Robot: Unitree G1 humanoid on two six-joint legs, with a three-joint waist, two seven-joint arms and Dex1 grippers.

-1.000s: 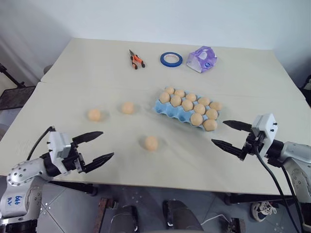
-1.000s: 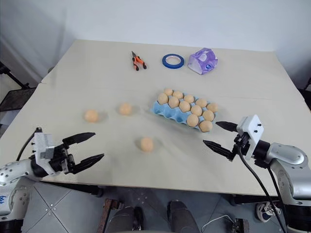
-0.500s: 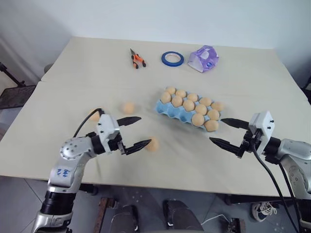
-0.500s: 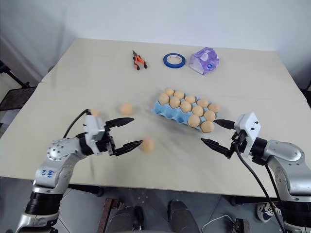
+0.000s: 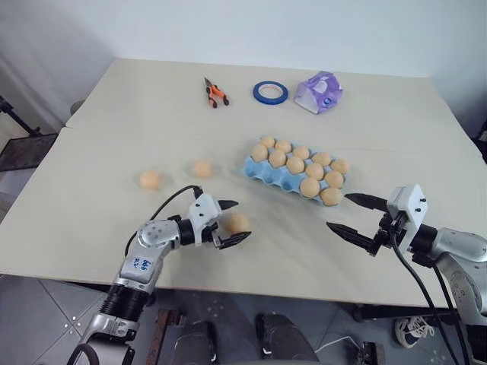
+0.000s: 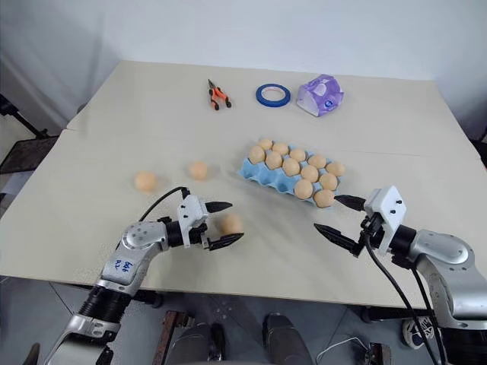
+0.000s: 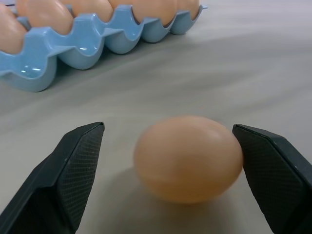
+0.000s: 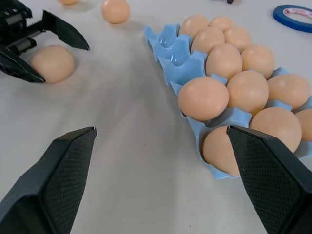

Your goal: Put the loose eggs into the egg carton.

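Note:
Three loose eggs lie on the beige table: one at the left (image 5: 151,179), one in the middle (image 5: 202,168), and the nearest one (image 5: 240,222). My left gripper (image 5: 236,220) is open and low over the table, with a finger on each side of that nearest egg (image 7: 189,157), apart from it. To the right sits the light blue egg carton (image 5: 253,172), holding several eggs, with empty cups at its left end (image 8: 173,63). My right gripper (image 5: 339,211) hovers open just in front of the carton's right end, holding nothing.
At the far side of the table lie orange-handled pliers (image 5: 214,93), a blue tape roll (image 5: 269,93) and a purple-and-white packet (image 5: 318,92). The table's front edge runs nearer to me than both grippers.
My left arm has swung right and forward from the table's front left corner, bringing its open fingers around the nearest egg. The right gripper has stayed in place.

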